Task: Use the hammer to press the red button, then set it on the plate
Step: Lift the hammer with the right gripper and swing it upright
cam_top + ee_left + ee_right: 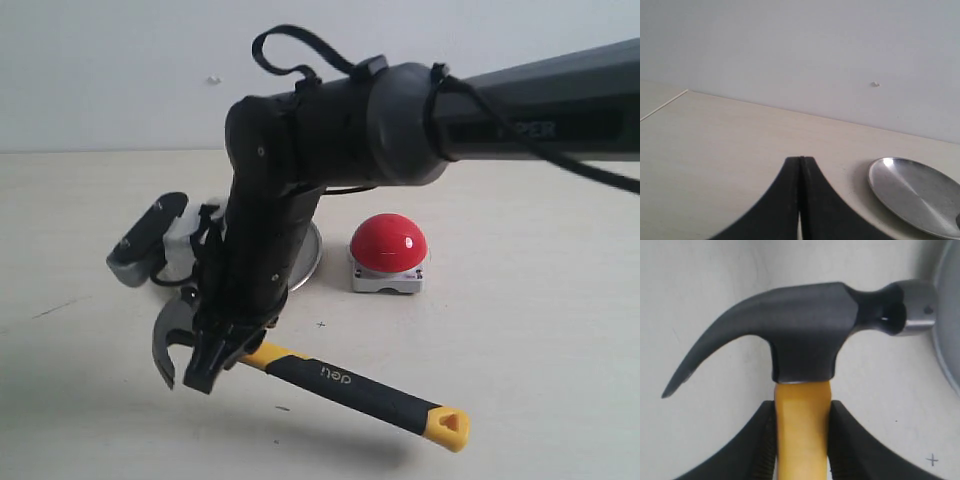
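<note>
the right gripper (pixel 802 450) is clenched on the yellow neck of the hammer (pixel 805 335), just below the dark steel head, which juts out past the jaw tips with the claw curved to one side and the striking face turned toward the rim of the plate (pixel 949 340). the black-and-yellow handle is seen trailing out behind the jaws above the table (pixel 540 340), and the red button (pixel 388 243) is found well apart from them. the left gripper (pixel 800 167) is pressed together on nothing, the plate lying well away from its tips.
</note>
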Controlling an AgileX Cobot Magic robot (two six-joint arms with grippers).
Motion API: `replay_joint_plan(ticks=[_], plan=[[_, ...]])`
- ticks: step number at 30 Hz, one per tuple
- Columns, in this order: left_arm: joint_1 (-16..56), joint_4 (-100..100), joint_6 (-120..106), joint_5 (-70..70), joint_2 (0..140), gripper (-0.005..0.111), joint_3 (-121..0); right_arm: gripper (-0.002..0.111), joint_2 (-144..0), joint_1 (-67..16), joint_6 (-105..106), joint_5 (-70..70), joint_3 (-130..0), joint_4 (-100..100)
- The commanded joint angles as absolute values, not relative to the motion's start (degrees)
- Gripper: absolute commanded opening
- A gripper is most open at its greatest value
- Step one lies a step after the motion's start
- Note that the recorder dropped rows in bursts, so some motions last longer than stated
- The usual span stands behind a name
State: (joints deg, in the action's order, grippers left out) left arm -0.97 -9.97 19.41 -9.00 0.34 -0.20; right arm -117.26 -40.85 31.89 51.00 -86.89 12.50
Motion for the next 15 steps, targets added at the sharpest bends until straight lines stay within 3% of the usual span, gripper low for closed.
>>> replay_joint_plan(ticks=[1,15], plan=[[-1.08,-9.76,19.93,-8.89,0.00,0.000,0.00,0.000,-112.27,-40.85,23.87,47.76,-87.24,13.58],[-1.08,-9.76,19.93,-8.89,0.00,0.000,0.00,0.000,-108.80,-40.00,23.10,39.28,-87.24,29.22]])
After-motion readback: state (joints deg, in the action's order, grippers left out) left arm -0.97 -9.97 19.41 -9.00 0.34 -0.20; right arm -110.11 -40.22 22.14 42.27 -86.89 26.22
